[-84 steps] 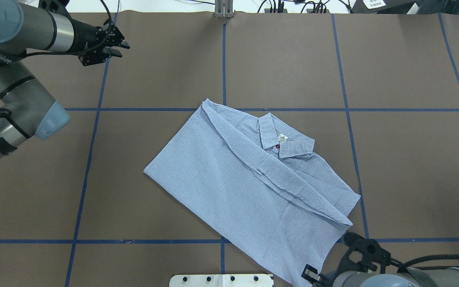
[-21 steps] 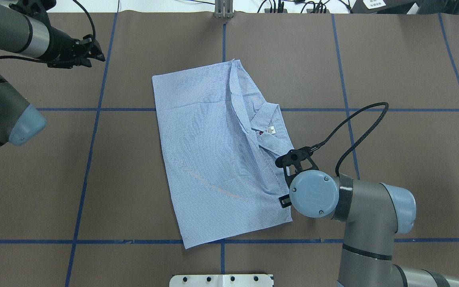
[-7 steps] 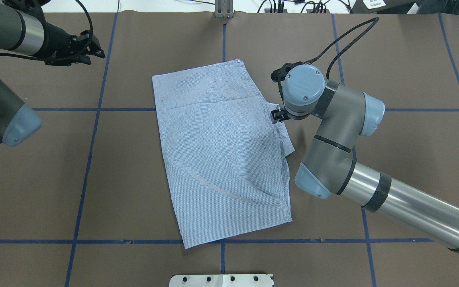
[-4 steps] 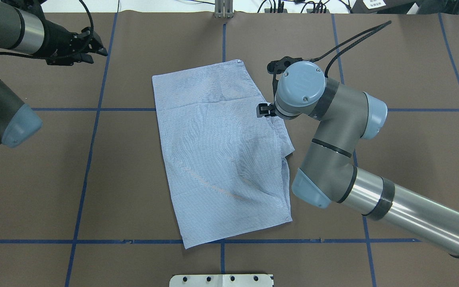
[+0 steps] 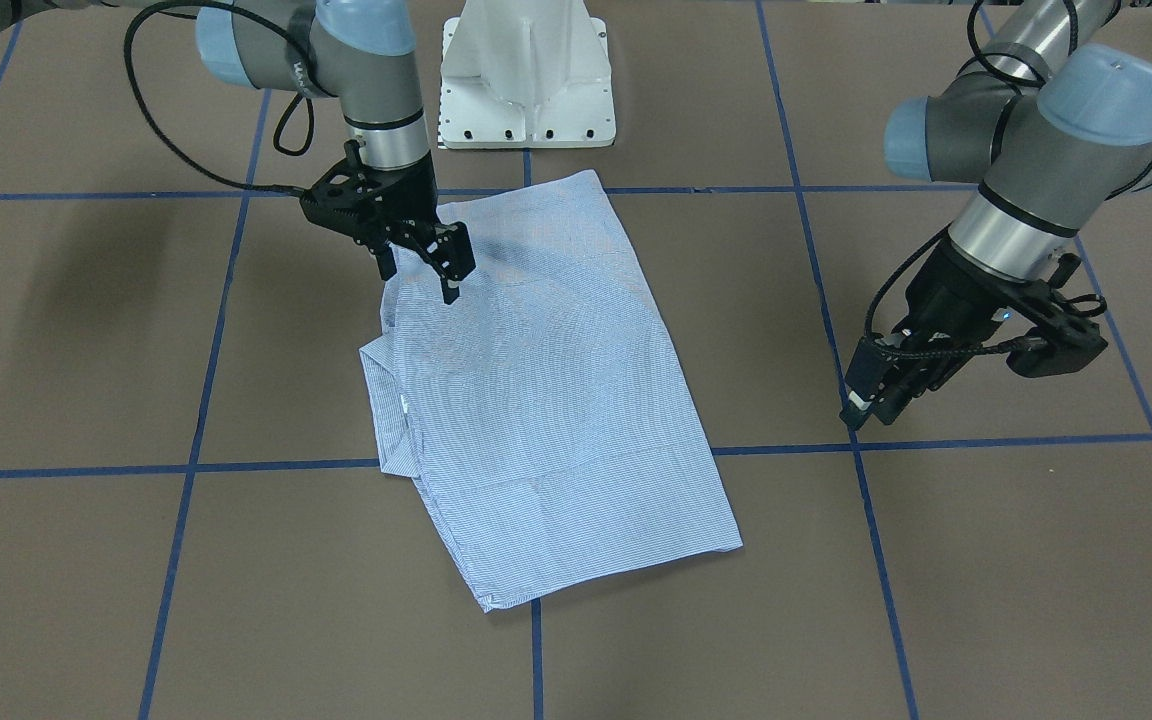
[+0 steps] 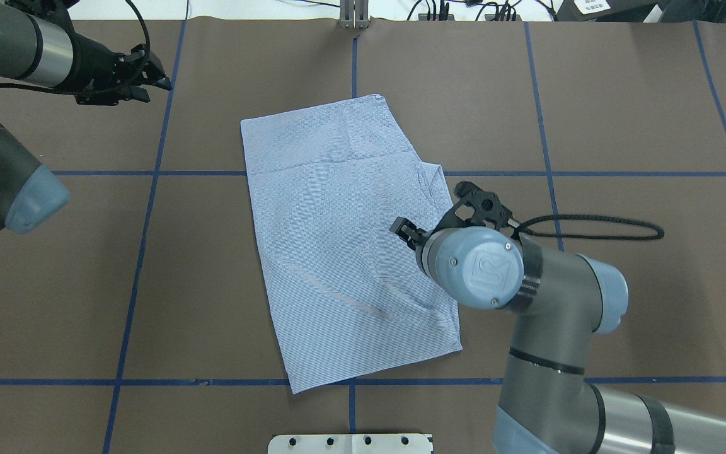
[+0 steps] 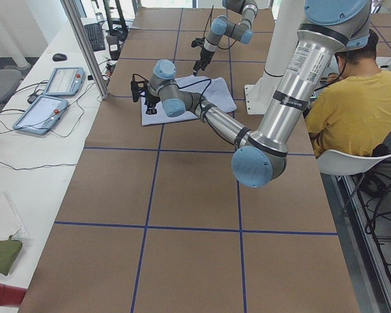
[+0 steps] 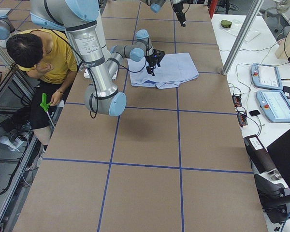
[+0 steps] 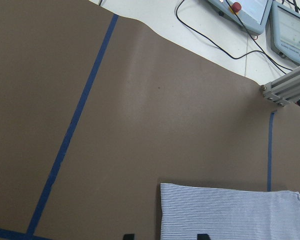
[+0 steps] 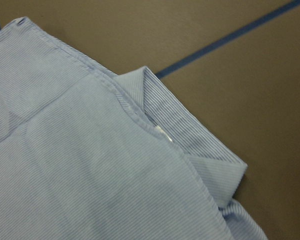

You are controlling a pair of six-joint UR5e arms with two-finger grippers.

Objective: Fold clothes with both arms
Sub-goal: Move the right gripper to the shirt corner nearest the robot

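Observation:
The clothes are one blue-and-white striped shirt (image 6: pixel 338 252), folded into a long rectangle in the middle of the brown table (image 6: pixel 621 126). Its collar (image 10: pixel 190 135) peeks out along the right-hand edge, and the shirt's far edge (image 9: pixel 230 212) shows in the left wrist view. My right gripper (image 5: pixel 419 280) hovers open just above the shirt (image 5: pixel 536 400) near that edge and holds nothing. Its wrist covers most of it in the overhead view. Off the cloth at the far left, my left gripper (image 6: pixel 158 85) (image 5: pixel 854 415) hangs over bare table, open and empty.
Blue tape lines (image 6: pixel 546 173) divide the table into squares. The white pedestal base (image 5: pixel 526 80) stands at the robot's edge. A person in a yellow top (image 8: pixel 43 53) sits beside the table. Two pendant tablets (image 8: pixel 270 87) and cables lie past the far edge.
My right arm has swung from the shirt's far right edge back toward the robot along that edge, with nothing in its gripper. The shirt has been turned from a slant to lie straighter, and the left arm has moved a little.

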